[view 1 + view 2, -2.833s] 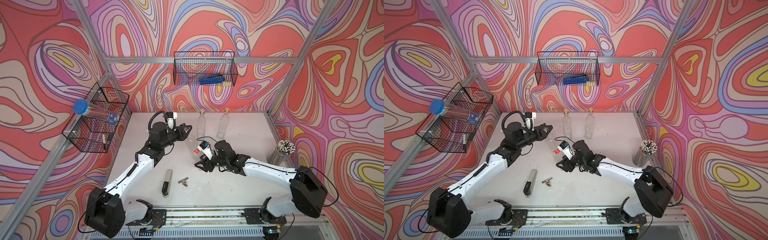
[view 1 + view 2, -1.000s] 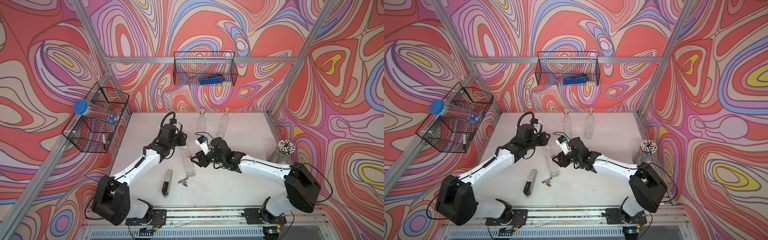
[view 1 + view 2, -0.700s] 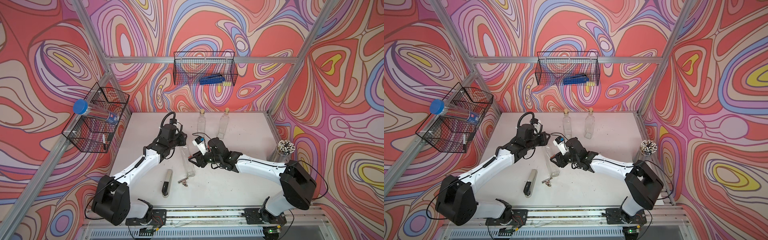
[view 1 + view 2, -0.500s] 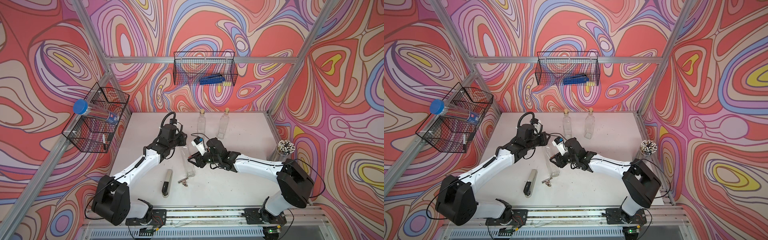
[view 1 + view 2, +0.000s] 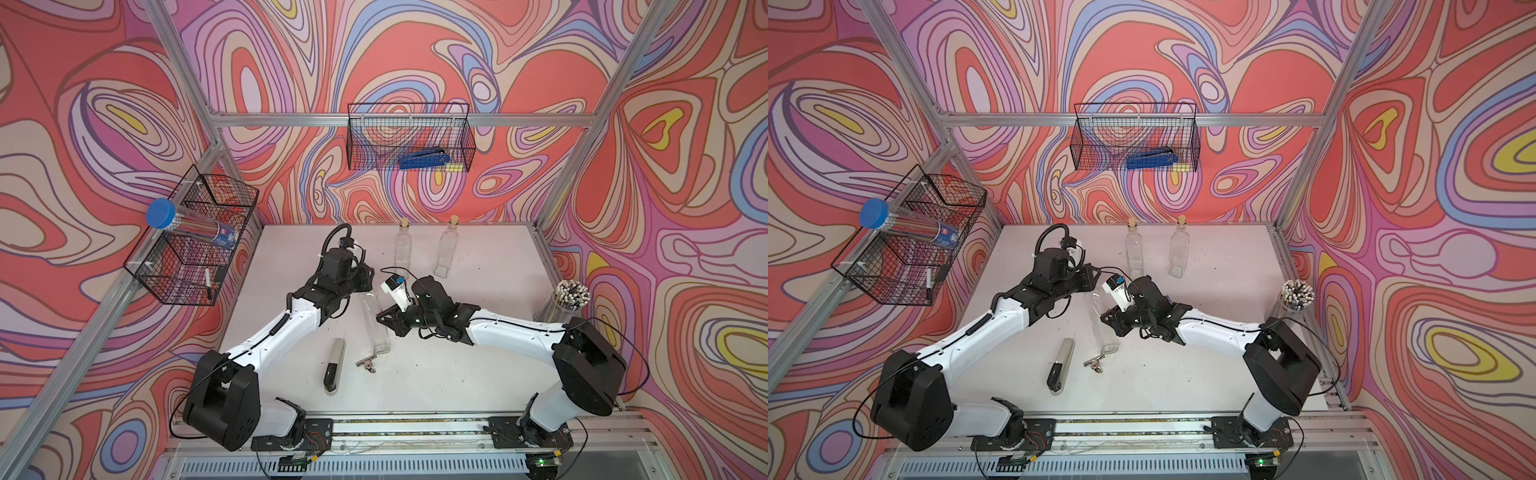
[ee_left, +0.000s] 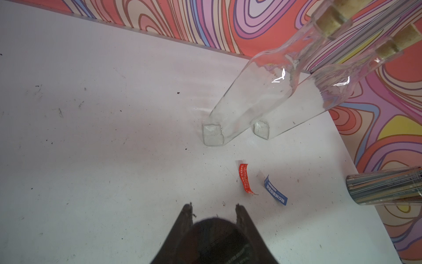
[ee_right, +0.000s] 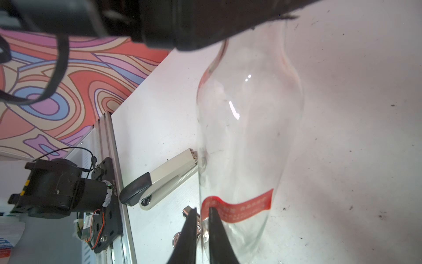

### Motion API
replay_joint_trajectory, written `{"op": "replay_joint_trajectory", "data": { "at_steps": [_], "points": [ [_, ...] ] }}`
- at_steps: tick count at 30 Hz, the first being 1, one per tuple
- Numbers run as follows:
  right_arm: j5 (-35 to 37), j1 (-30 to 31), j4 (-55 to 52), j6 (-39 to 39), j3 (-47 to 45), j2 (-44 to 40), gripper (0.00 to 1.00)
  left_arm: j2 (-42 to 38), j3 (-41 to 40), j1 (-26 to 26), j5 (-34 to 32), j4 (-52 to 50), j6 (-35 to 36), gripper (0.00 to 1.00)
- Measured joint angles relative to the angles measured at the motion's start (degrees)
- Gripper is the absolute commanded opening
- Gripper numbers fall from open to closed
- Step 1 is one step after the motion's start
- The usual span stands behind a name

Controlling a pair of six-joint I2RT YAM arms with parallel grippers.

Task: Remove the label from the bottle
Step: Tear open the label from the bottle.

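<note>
In both top views the tall clear glass bottle [image 5: 376, 326] leaned steeply about the middle of the white table [image 5: 478, 374]. Its neck was swallowed by the left gripper [image 5: 365, 286], clenched over it from above. The right gripper [image 5: 382, 318] met the bottle's side. From up there its fingers were too small to read, and I couldn't make out the label. A white-and-black stapler [image 5: 335, 365] and a small metal clip [image 5: 366, 364] lay toward the front edge.

The left wrist view showed two dark fingertips [image 6: 187, 213] flanking a blurred dark round shape I couldn't identify. Beyond them two corked clear bottles [image 6: 249, 98] stood near the back edge. A curled red strip [image 6: 245, 179] and a blue strip [image 6: 275, 190] lay on the table, and a jar of pencils [image 6: 386, 187] was cut off by the frame.

In the right wrist view the bottle [image 7: 249, 128] filled the frame, its neck vanishing under the left gripper's black bulk [image 7: 205, 22]. The red paper label [image 7: 242, 206] wrapped the glass near the base. The right gripper [image 7: 202, 211] had its fingers drawn almost together, a thin slit between them, at the label's end. Whether they had nipped the paper I couldn't tell. The clip sat half hidden behind them.
</note>
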Motion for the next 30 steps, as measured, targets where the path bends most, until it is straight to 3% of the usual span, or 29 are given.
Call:
{"op": "replay_joint_trajectory", "data": {
  "at_steps": [4,30],
  "points": [
    [0.09,0.02,0.00,0.31,0.00,0.02,0.00,0.00,0.00,-0.04,-0.04,0.00,0.00,0.00],
    [5.62,0.11,-0.11,0.28,-1.05,-0.57,0.00,-1.51,-0.76,-0.33,-0.39,0.48,2.62,0.00]
  ]
}}
